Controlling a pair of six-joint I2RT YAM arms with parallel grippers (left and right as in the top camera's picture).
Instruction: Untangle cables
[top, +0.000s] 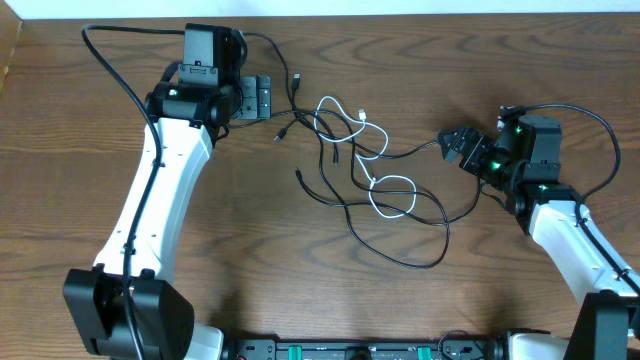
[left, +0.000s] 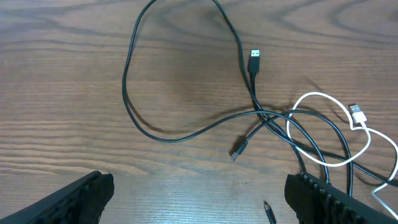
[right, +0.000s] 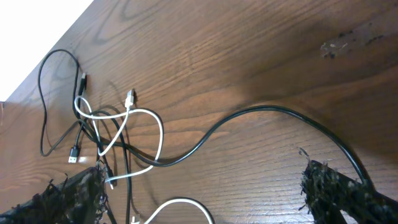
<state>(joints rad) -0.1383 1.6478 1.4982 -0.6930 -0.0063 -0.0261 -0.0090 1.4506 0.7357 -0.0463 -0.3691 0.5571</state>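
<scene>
The cables (top: 335, 140) lie in a loose tangle on the table (top: 520, 60), in the middle, between the two grippers; thin black ones cross over each other and a white cable (left: 317, 95) loops through them; nothing is lifted, all of it rests flat on the wood.

The left gripper (top: 262, 98) sits at the far side of the table, just beside the tangle's far left end; its jaws stand wide apart and hold nothing; in the left wrist view its fingers (left: 81, 198) frame bare wood, with a black loop (left: 126, 93) ahead of them, a black plug (left: 254, 57) lying free at the loop's right, and a smaller plug (left: 239, 149) near the crossing where the black strands meet; the white cable's plug (left: 356, 114) lies to the right of that crossing.

The right gripper (top: 452, 147) is at the tangle's right side, low over the table; its jaws are also wide apart and empty; one long black cable (right: 267, 108) arcs out of the knot and runs past one of its fingers (right: 339, 190), just beside it; whether they touch I cannot tell; in this view the white cable curls through the black strands at the left, its plug end up by the knot.
</scene>
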